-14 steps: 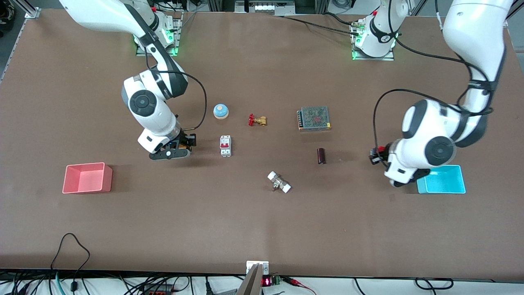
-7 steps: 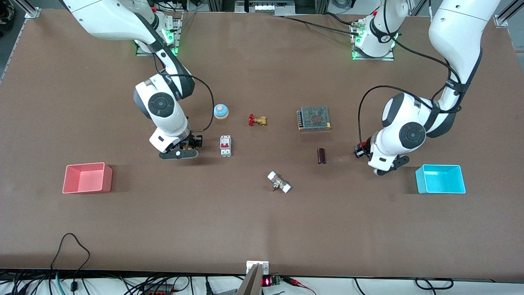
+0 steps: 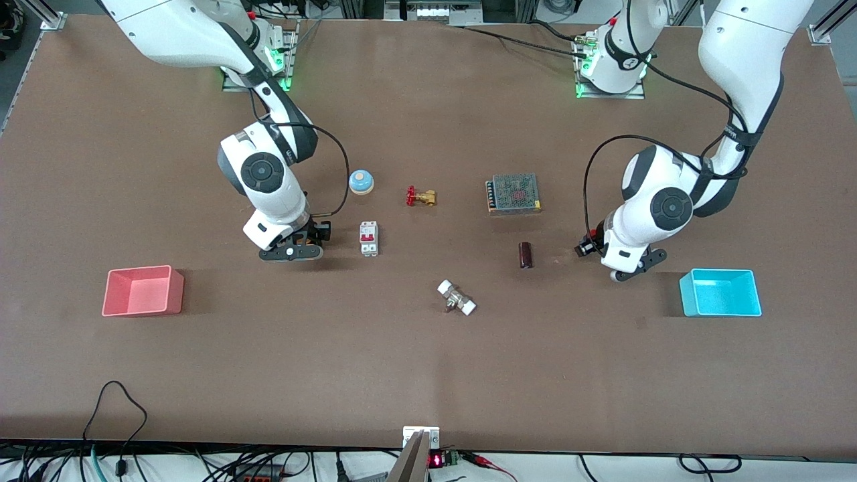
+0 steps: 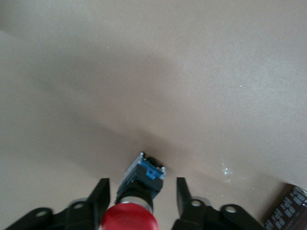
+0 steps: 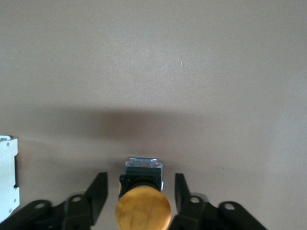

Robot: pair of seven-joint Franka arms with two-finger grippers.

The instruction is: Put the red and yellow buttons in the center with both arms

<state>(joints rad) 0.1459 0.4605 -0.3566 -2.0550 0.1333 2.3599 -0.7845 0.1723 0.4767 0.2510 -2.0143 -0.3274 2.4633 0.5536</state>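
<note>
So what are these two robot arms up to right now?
Each arm has a small push button between its fingers. The left gripper has the red-capped button, over the brown tabletop between the cyan tray and a dark cylinder. The right gripper has the yellow-capped button, beside a white circuit breaker.

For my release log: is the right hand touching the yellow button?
Apart. Right wrist view: bare table shows between the hand's fingers and the yellow button.
</note>
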